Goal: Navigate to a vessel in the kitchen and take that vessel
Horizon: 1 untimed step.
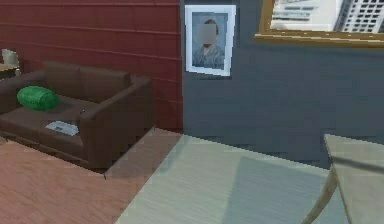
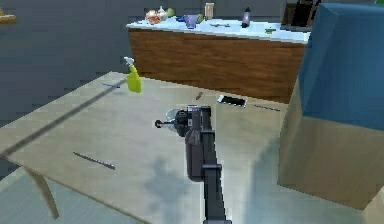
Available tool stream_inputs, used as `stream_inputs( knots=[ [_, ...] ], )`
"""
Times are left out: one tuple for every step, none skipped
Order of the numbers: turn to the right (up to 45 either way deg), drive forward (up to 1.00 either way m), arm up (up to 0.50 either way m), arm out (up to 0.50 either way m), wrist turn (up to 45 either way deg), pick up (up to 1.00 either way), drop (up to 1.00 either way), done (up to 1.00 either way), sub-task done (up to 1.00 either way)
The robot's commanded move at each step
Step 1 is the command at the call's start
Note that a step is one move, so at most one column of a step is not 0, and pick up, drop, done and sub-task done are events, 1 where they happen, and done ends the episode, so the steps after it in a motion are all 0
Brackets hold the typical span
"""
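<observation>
Ahead is a living-room corner, a red plank wall (image 1: 100,40) meeting a grey one. A brown sofa (image 1: 90,110) sits at nine o'clock with a green cushion (image 1: 38,97) on it, and a framed portrait (image 1: 210,40) hangs at twelve. The corner of a pale table (image 1: 362,165) juts in at four o'clock. Driving forward with any drift that way would likely clip that corner.

To the side, the tabletop spreads wide, with a kitchen counter (image 2: 220,55) beyond it at twelve o'clock. The likeliest vessel, a small bluish cup (image 2: 190,20), stands on the counter between a bowl (image 2: 155,16) and a dark bottle (image 2: 246,16), well apart from the gripper (image 2: 160,124). The arm (image 2: 205,165) reaches over the table; the gripper holds nothing, with bare wood behind its fingers, and their spread cannot be told. A yellow spray bottle (image 2: 133,78) stands at eleven o'clock, a phone (image 2: 232,100) lies at one, and a big box (image 2: 335,110) stands at three. If the base turns with the arm out, it could sweep the spray bottle over, push the phone or strike the box. The table also blocks the straight way to the counter.
</observation>
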Motion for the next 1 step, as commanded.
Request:
stream_inputs(
  knots=[
    [0.0, 0.00, 0.00, 0.00, 0.0, 1.00, 0.00, 0.00, 0.00]
  ],
)
